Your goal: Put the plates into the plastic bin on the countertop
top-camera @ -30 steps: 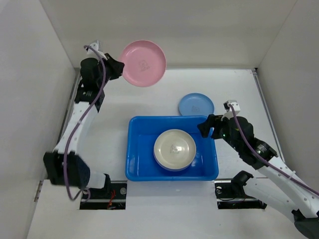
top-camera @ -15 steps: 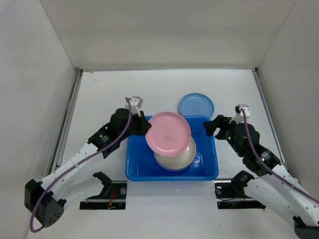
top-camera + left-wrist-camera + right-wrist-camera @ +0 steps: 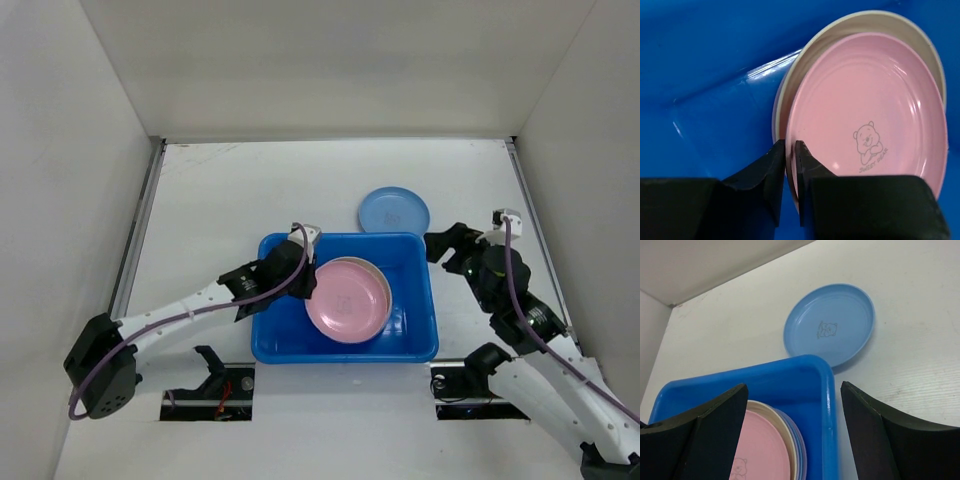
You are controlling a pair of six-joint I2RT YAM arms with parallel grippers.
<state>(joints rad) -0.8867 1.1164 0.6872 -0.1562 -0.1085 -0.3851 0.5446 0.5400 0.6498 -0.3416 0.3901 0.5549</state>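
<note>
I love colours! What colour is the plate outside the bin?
Light blue plate; right wrist view best.

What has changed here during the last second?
The left hand brought the pink plate from high at the far left down into the bin, onto the cream plate, and still grips its rim. The open right hand drew back a little to the right. The blue plate and the bin stayed in place.
</note>
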